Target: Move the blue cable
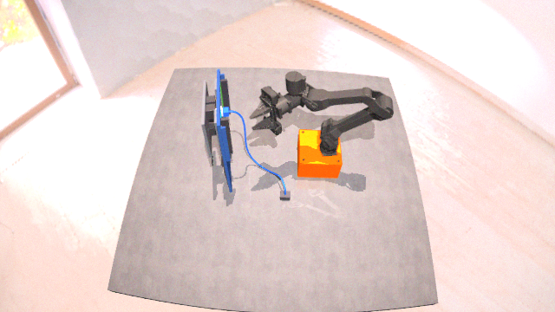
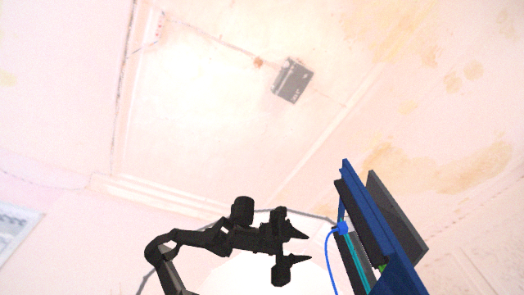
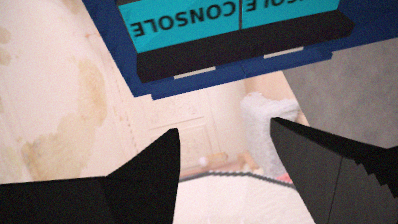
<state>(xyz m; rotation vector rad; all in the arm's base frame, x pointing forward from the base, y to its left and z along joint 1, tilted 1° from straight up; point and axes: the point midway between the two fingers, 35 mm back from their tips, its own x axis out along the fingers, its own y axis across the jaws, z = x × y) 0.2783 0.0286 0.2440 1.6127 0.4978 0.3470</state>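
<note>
Pincer (image 1: 252,123) (image 2: 309,247) (image 3: 224,131) stands partly open, at a medium gap, with nothing between its two pointed black fingers. Its tips point toward the blue rack frame (image 1: 225,149) (image 2: 362,205) (image 3: 117,45) and are apart from it. In the top view, the frame stands upright near the upper-left corner of the bench (image 1: 282,260) (image 3: 350,90), running roughly along the left edge. A grey panel (image 1: 205,104) (image 2: 393,217) stands behind it, on the side nearer that edge.

The blue plug (image 1: 225,112) (image 2: 342,228) is seated at the frame's face, well apart from the pincer. Which server port receives it cannot be read. From the plug, the blue cable (image 1: 247,145) (image 2: 327,250) curves toward the bench's lower edge and terminates at a small dark block (image 1: 284,196).

The arm (image 1: 342,96) (image 2: 196,238) rises from an orange base (image 1: 318,169), located between the frame and the right edge. Its elbow extends near the upper-right corner. In the wrist view, a cyan label (image 3: 185,25) shows CONSOLE upside down, above the fingertips.
</note>
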